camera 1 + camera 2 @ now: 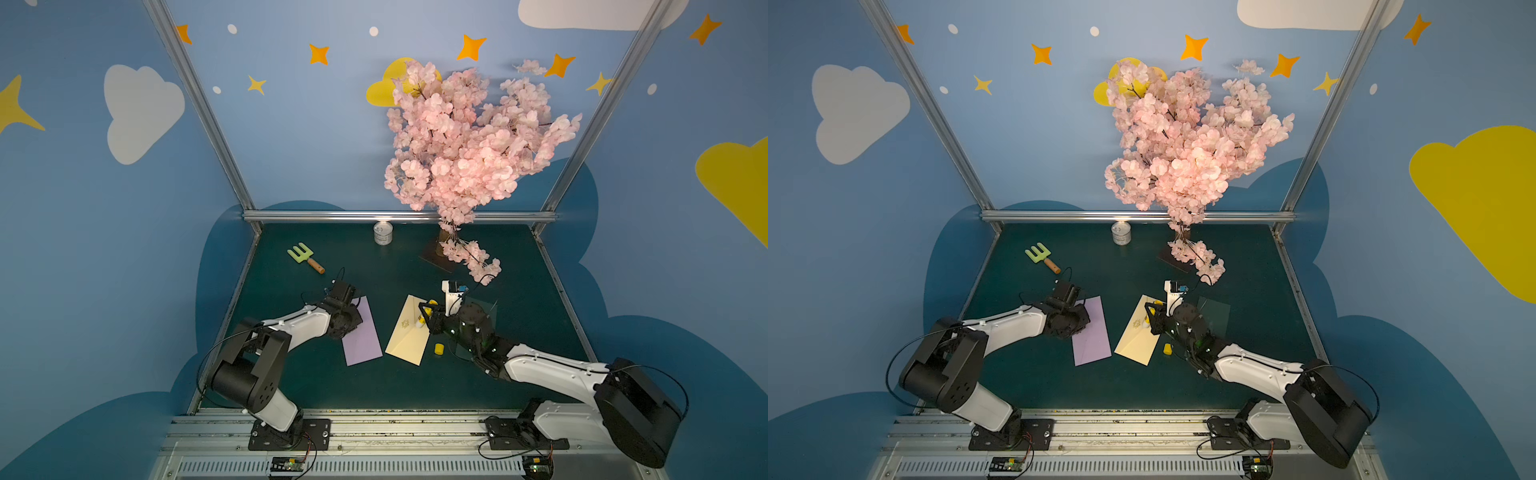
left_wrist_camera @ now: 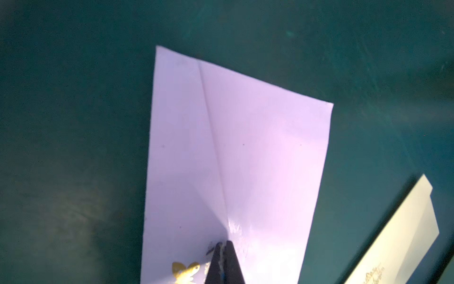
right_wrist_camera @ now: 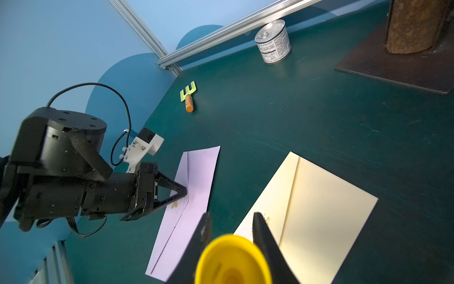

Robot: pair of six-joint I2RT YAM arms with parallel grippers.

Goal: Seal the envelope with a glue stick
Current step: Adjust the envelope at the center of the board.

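My right gripper (image 1: pixel 427 313) (image 3: pixel 232 216) is shut on the yellow glue stick (image 1: pixel 432 303) (image 3: pixel 233 260), its whitish tip down on the cream envelope (image 1: pixel 409 332) (image 3: pixel 319 209) near the gold script. The glue stick's loose yellow cap (image 1: pixel 439 348) stands on the mat just right of that envelope. A lilac envelope (image 1: pixel 363 332) (image 2: pixel 233 147) lies to the left with its flap folded down. My left gripper (image 2: pixel 222 244) (image 3: pixel 184 191) is shut, holding nothing, its tips pressed on the flap's point beside a gold butterfly mark (image 2: pixel 185 271).
A tin can (image 1: pixel 382 233) stands at the back. The green hand fork (image 1: pixel 305 257) lies back left. A pink blossom tree (image 1: pixel 457 145) on a dark base (image 1: pixel 434 255) overhangs the right arm. A dark green sheet (image 1: pixel 1214 311) lies right of the cream envelope.
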